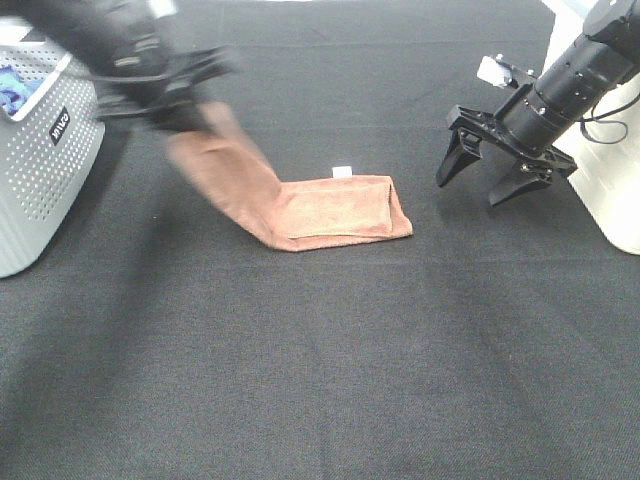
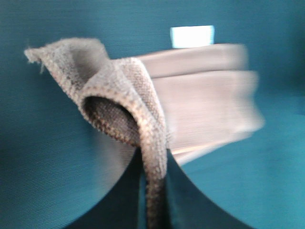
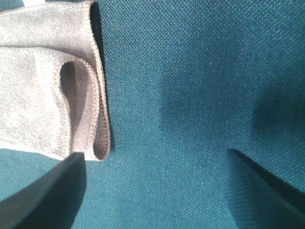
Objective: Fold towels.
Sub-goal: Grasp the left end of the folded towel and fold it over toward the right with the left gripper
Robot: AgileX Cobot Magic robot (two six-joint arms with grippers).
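Across the middle of the dark woven tabletop lies the reddish-brown microfiber towel, already doubled into a long strip. Its right half rests flat with the small white tag poking out at the far edge, and its left half slopes up off the surface toward the perforated grey plastic basket. The left claw, blurred in the high view, is clenched on that raised end; its wrist camera shows the stitched hem pinched between the closed jaws. The right claw is spread wide and empty, hovering just beside the towel's right end without touching it. Nothing pins the flat half down, so a pull from the left could drag the whole strip along instead of folding it over. The grip appears to catch only a narrow bunch of hem, which may slip free or let the layers fan apart, leaving a crooked fold.
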